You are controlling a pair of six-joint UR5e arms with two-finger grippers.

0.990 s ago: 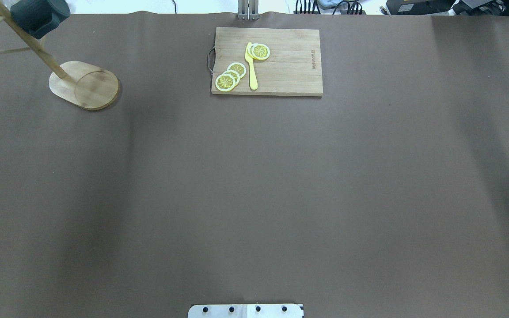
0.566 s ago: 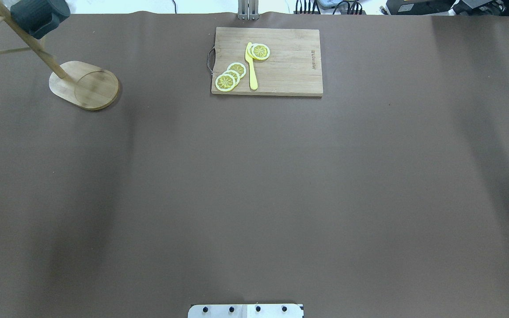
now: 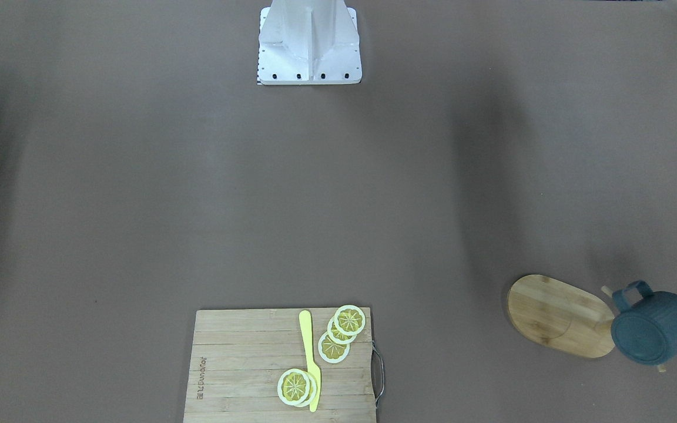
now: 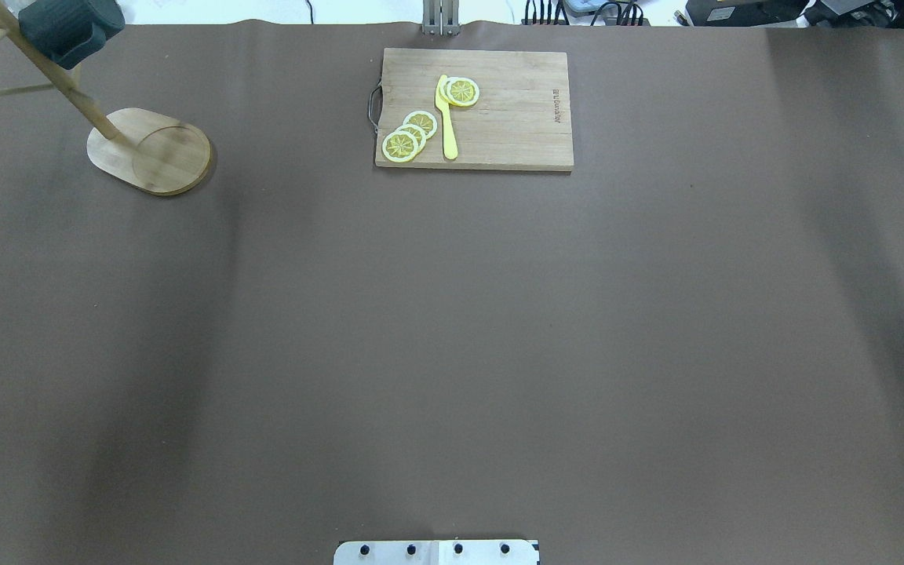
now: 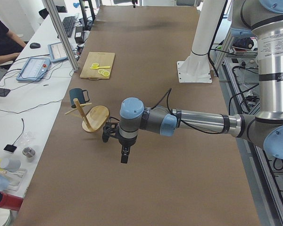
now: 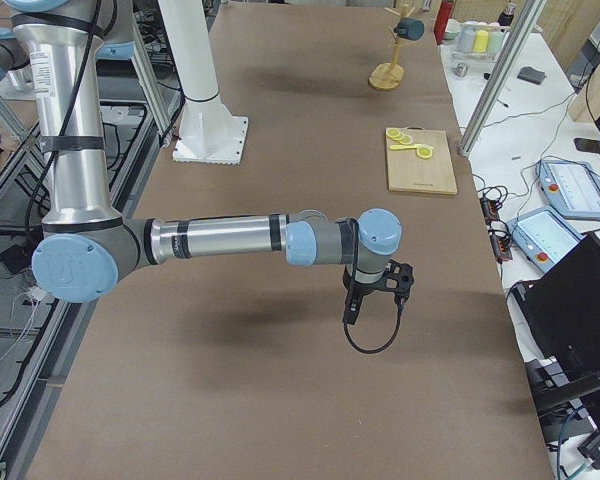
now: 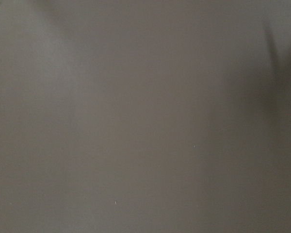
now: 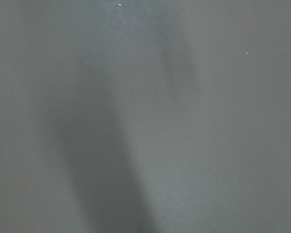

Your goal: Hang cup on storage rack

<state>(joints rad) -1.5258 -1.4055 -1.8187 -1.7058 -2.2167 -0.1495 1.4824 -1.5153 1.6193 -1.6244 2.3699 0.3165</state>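
Nothing has moved in the overhead view over the last second: the cup [image 4: 67,30] hangs where it hung on the storage rack [image 4: 150,151], and the things on the cutting board [image 4: 515,118] lie as they did. Nearest the robot, its white base plate [image 4: 436,552] sits at the edge of the brown tabletop [image 4: 452,329]. Out over that surface both arms reach level, with their wrists turned down. The left gripper [image 5: 124,157] hangs above the tabletop, clear of it. The right gripper [image 6: 347,310] hangs likewise, with a black cable [image 6: 372,345] looping below it. Each shows only in a side view, so I cannot tell whether the jaws are spread or pressed together. Both wrist cameras see only bare brown surface. Farther out, near the far edge and about mid-width, the cutting board lies flat with its wire handle [image 4: 373,106] toward the robot's left. On it a yellow knife [image 4: 446,122] lies lengthwise, and lemon slices [image 4: 409,135] sit in two clusters: three overlapping just to its left, two touching its far end. At the far left corner stands the rack, its oval base flat on the tabletop and its post upright. The cup is up on a peg near the post's top, well off the tabletop, with its loop handle beside the post.
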